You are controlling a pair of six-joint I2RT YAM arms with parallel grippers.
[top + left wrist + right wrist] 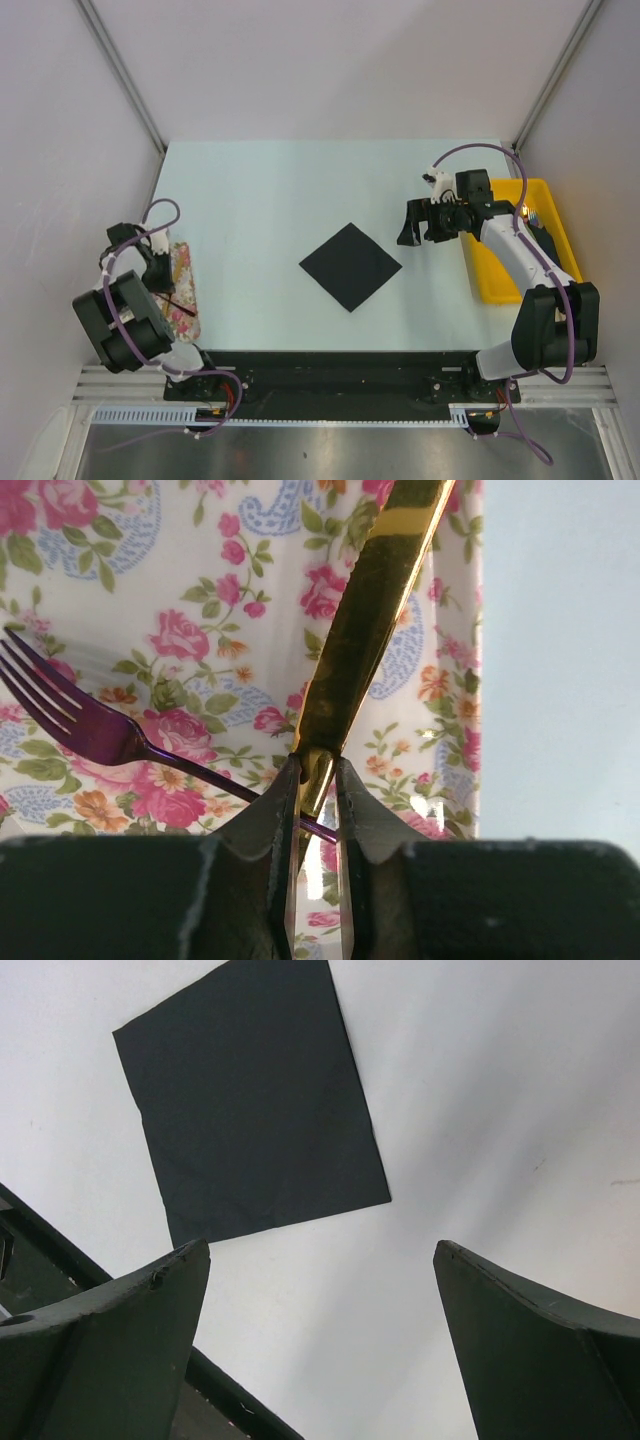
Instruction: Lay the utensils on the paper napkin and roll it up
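Though its far end is cut off, the shiny gold utensil (370,630) sits pinched in the left gripper (318,780) over a floral cloth (180,630), crossing a purple fork (90,725); the matte black square paper napkin (350,265) lies flat mid-table, the right gripper (420,230) gaping near it.

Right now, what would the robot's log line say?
left gripper: shut on gold utensil at flowery cloth | right gripper: open, empty, above table | napkin: flat, nothing on it

Pale table (260,200) between plain white walls (60,120)
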